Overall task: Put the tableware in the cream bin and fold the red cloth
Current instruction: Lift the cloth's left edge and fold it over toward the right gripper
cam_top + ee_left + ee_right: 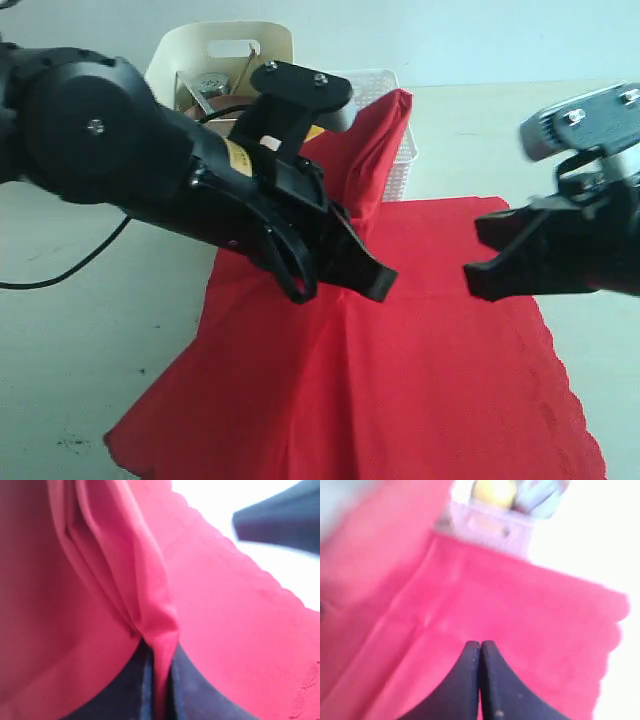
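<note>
The red cloth [420, 380] lies spread over the table, and a ridge of it rises against the white lattice basket. My left gripper [376, 282] hangs over the cloth's middle, shut on a pinched fold of it [161, 630]. My right gripper [482, 268] hovers just right of it over the cloth [520, 610], jaws shut with nothing clearly between them [480, 646]. The cream bin [190, 45] stands at the back left, partly behind my left arm. A steel cup [211, 85] and wooden chopsticks [246, 68] show inside it; other tableware is hidden.
The white lattice basket [402, 160] stands right of the cream bin, touching the cloth's far edge; it [490, 522] holds a lemon [493, 492] and a milk carton [540, 494]. A black cable [70, 268] hangs from my left arm at left.
</note>
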